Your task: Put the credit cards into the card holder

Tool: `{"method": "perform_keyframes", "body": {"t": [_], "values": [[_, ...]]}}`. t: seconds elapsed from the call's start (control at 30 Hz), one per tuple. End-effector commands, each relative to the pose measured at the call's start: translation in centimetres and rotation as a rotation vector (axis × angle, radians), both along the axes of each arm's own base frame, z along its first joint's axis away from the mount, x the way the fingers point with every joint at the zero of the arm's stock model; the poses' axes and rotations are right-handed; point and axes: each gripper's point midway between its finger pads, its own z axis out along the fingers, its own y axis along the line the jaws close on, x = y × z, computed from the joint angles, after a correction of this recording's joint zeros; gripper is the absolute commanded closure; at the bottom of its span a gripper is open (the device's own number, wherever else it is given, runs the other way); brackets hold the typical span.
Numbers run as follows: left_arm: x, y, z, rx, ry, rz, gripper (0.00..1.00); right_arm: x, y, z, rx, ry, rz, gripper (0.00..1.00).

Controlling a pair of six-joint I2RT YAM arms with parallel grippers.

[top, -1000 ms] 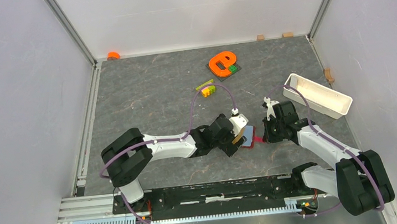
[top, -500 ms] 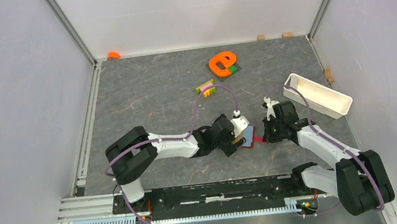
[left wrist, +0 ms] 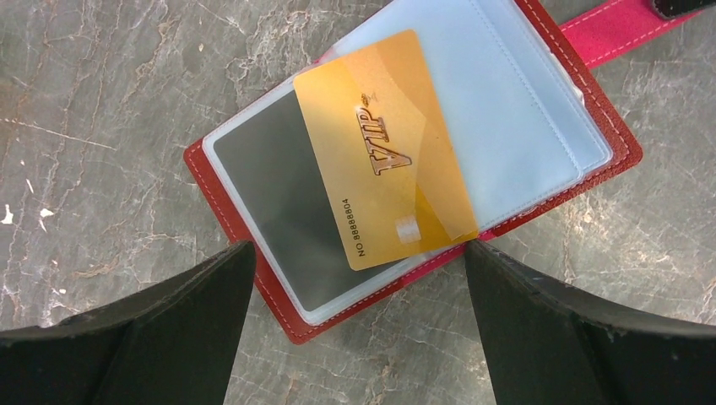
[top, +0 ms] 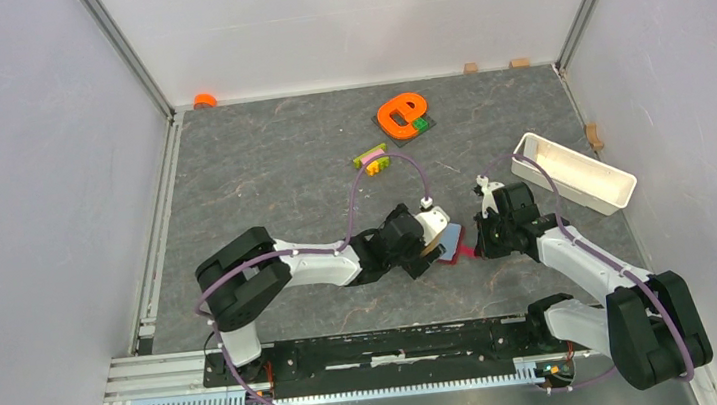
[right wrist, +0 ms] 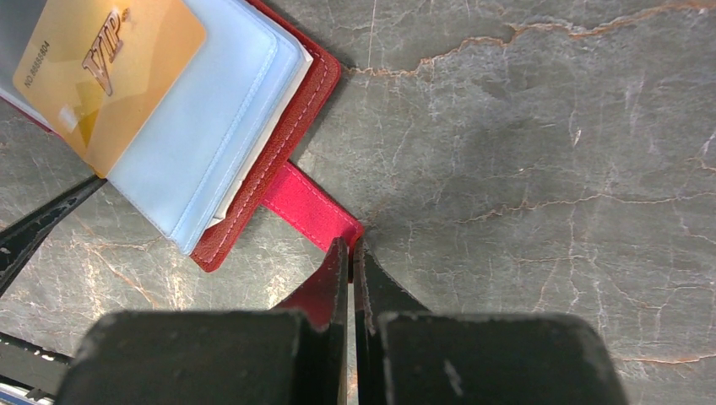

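Wallet (left wrist: 515, 93) lies open on the desk (left wrist: 101, 101), gold card (left wrist: 384, 152) loose on top of the sleeves; right pincer (right wrist: 351, 253) clamps the red tab (right wrist: 308, 211), seemingly to steady it; left pincer (left wrist: 359, 253) hangs spread above.

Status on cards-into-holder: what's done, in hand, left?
Done: card holder lies open, with the right gripper shut on its snap tab. In hand: one gold card lies askew across the clear sleeves, not seated; the left gripper is open above it. Left: seat that card. No other cards are in view.
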Motion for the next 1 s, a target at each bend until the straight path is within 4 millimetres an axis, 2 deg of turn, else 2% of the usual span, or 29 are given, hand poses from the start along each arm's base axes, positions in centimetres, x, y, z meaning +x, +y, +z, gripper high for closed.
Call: {"method": "perform_keyframes", "body": {"t": [0.0, 0.23, 0.37, 0.47, 0.73, 0.8, 0.97], "values": [[1.0, -0.8, 0.8, -0.089, -0.013, 0.072, 0.0, -0.5, -0.2, -0.2, -0.01, 0.017, 0.014, 1.0], [1.3, -1.3, 0.2, -0.115, -0.002, 0.102, 0.0, -0.6, -0.1, -0.2, -0.007, 0.02, 0.015, 1.0], [1.9, -1.0, 0.6, -0.133, -0.018, 0.134, 0.0, -0.7, -0.2, -0.4, -0.009, 0.021, 0.015, 1.0], [1.6, -1.2, 1.0, -0.155, 0.012, 0.13, 0.0, -0.8, -0.3, -0.4, -0.012, 0.021, 0.011, 1.0], [-3.0, -1.9, 4.6, -0.351, 0.26, -0.047, 0.0, -0.5, -0.5, -0.2, -0.024, 0.011, 0.001, 1.0], [-3.4, -1.8, 5.1, -0.4, 0.337, -0.059, 0.0, -0.6, -0.5, -0.3, -0.024, 0.012, 0.0, 1.0], [-2.7, -1.8, 5.2, -0.461, 0.477, 0.022, 0.02, -0.6, -0.5, -0.4, -0.024, 0.016, 0.0, 1.0]]}}
